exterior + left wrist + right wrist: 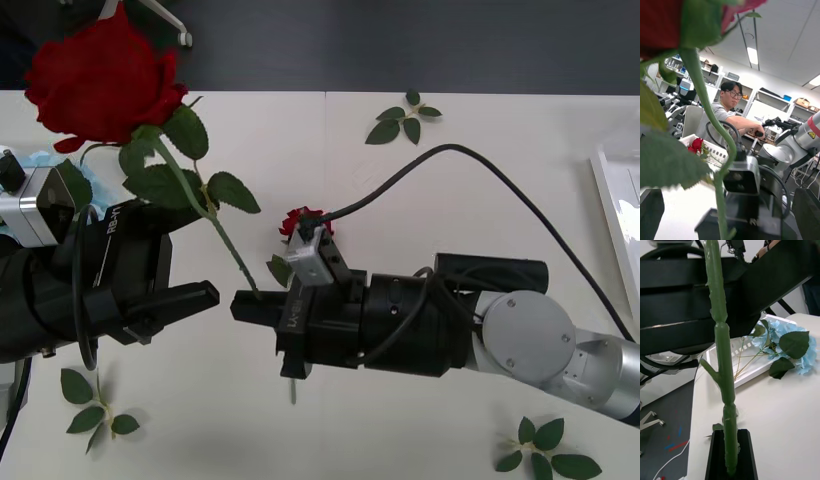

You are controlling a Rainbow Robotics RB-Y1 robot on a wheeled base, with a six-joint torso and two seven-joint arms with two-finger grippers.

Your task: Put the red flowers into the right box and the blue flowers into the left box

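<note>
A red flower with a big bloom (100, 75) stands upright close to the camera, its stem (225, 240) running down to my right gripper (250, 305). That gripper is shut on the stem's lower end (730, 450). My left gripper (195, 303) faces it from the left, open, its fingertips close to the stem without touching it. A second red flower (305, 222) lies on the table behind the right gripper. More red flowers (696, 144) lie in the right box (615, 220). Blue flowers (790, 345) rest partly over the left box (726, 360).
Bloomless leaf sprigs lie at the back (405, 118), at the front left (95, 405) and at the front right (545, 455). A black cable (470, 155) arcs over the right arm. The two arms almost meet at the table's middle.
</note>
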